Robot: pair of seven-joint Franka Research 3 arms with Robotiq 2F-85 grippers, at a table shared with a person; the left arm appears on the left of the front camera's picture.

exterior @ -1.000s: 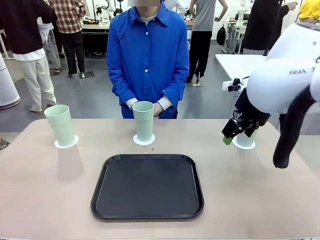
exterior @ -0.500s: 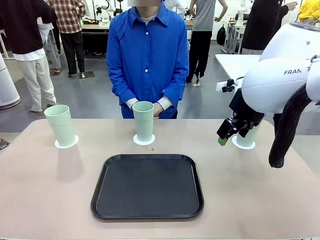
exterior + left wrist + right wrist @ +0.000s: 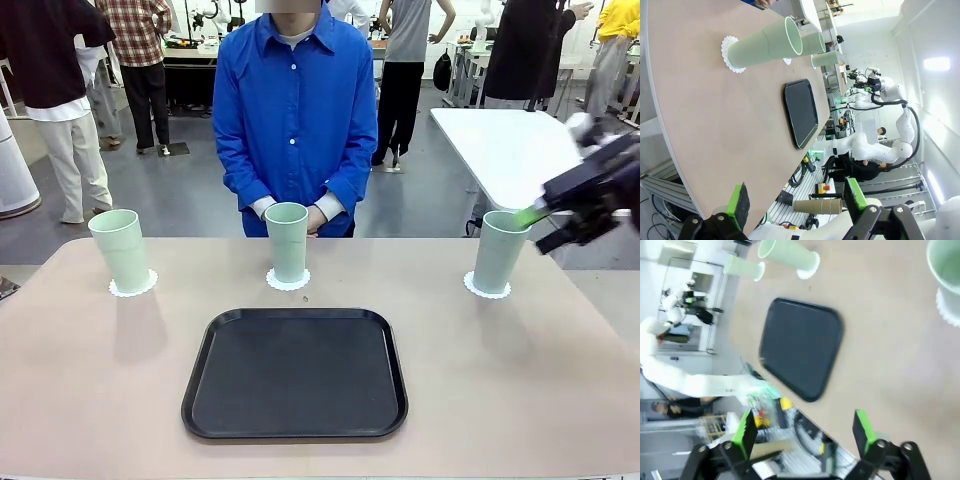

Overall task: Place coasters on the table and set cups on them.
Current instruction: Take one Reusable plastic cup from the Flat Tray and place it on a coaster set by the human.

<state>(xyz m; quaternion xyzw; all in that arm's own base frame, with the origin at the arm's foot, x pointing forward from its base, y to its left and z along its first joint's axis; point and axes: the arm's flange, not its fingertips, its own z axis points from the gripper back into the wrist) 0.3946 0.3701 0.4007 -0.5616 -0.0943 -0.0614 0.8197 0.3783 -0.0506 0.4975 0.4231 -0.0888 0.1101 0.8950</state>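
Three cups stood in a row along the far side of the table (image 3: 90, 380), each upright on its own coaster: the left cup (image 3: 120, 250) on the left coaster (image 3: 133, 288), the middle cup (image 3: 288, 242) on the middle coaster (image 3: 288, 281), just in front of the person's clasped hands (image 3: 316, 218), and the right cup (image 3: 499, 251) on the right coaster (image 3: 487, 290). Nearer to me, a black tray (image 3: 295, 372) lay flat at the table's middle with nothing on it. My right gripper (image 3: 556, 218) hung above the table's far right edge, just right of the right cup's rim and apart from it, its fingers spread and holding nothing. My left gripper (image 3: 798, 199) was spread wide too, gripping nothing, off the table's left end, with the left cup farther along.
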